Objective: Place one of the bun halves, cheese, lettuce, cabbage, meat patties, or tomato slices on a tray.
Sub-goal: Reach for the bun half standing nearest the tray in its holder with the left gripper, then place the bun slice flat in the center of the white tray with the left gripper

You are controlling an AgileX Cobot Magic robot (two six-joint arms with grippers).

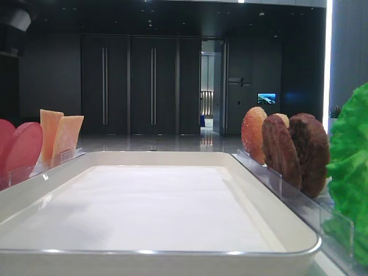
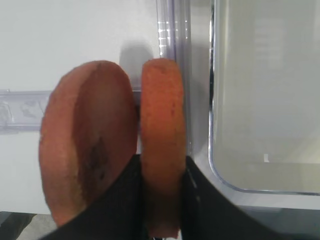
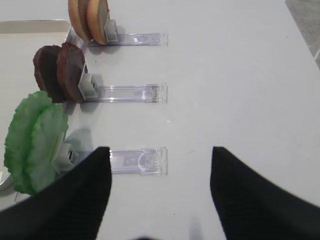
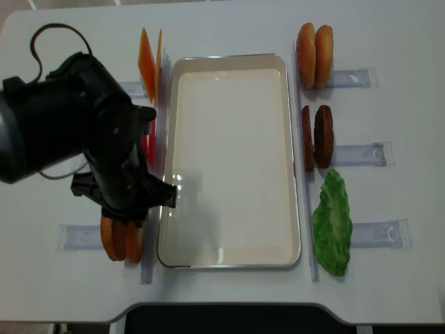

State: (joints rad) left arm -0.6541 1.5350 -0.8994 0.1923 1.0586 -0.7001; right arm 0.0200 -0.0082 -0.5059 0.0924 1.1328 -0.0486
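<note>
In the left wrist view my left gripper (image 2: 161,167) is shut on an orange-brown bun (image 2: 162,110) that stands on edge beside a second one (image 2: 82,135), just left of the white tray (image 2: 260,90). From above, the left arm (image 4: 90,139) covers the gripper; the two buns (image 4: 117,240) show below it. The tray (image 4: 229,160) holds nothing. My right gripper (image 3: 160,152) hangs open over bare table. Bun halves (image 4: 314,46), meat patties (image 4: 316,136) and lettuce (image 4: 332,223) stand right of the tray; cheese (image 4: 148,62) and tomato slices (image 4: 146,149) stand on its left.
Clear plastic racks (image 3: 137,161) hold the food pieces on edge along both long sides of the tray. A black cable (image 4: 49,35) loops behind the left arm. The white table's front edge (image 4: 229,313) runs close below the tray.
</note>
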